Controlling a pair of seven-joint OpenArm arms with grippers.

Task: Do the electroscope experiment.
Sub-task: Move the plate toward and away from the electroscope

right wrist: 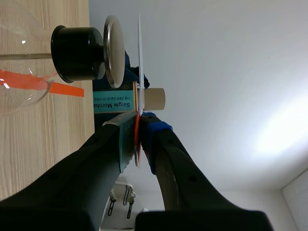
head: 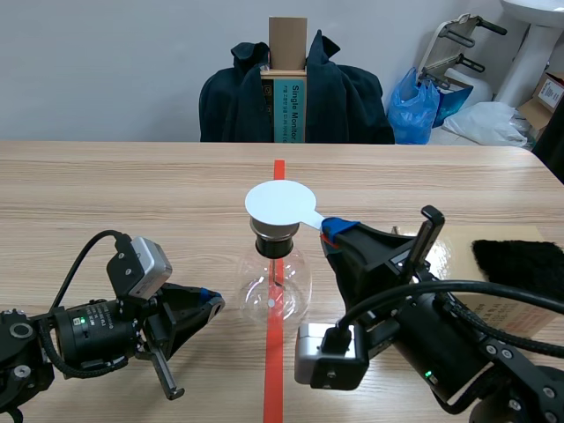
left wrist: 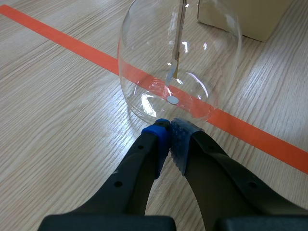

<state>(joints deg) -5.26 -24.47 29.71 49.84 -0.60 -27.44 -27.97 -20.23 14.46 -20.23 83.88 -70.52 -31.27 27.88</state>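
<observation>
Right gripper (head: 330, 231) pinching the white disc (head: 280, 204) by its handle right above the electroscope (head: 275, 286), left gripper (left wrist: 168, 127) closed empty at its glass base, so I'd keep that disc level and lower gently.

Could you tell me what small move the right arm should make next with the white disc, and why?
Probably ease the right gripper so the white disc meets the metal plate atop the flask. The right wrist view shows a slim gap between them, and the leaves inside appear to stand apart at their lower ends.
</observation>
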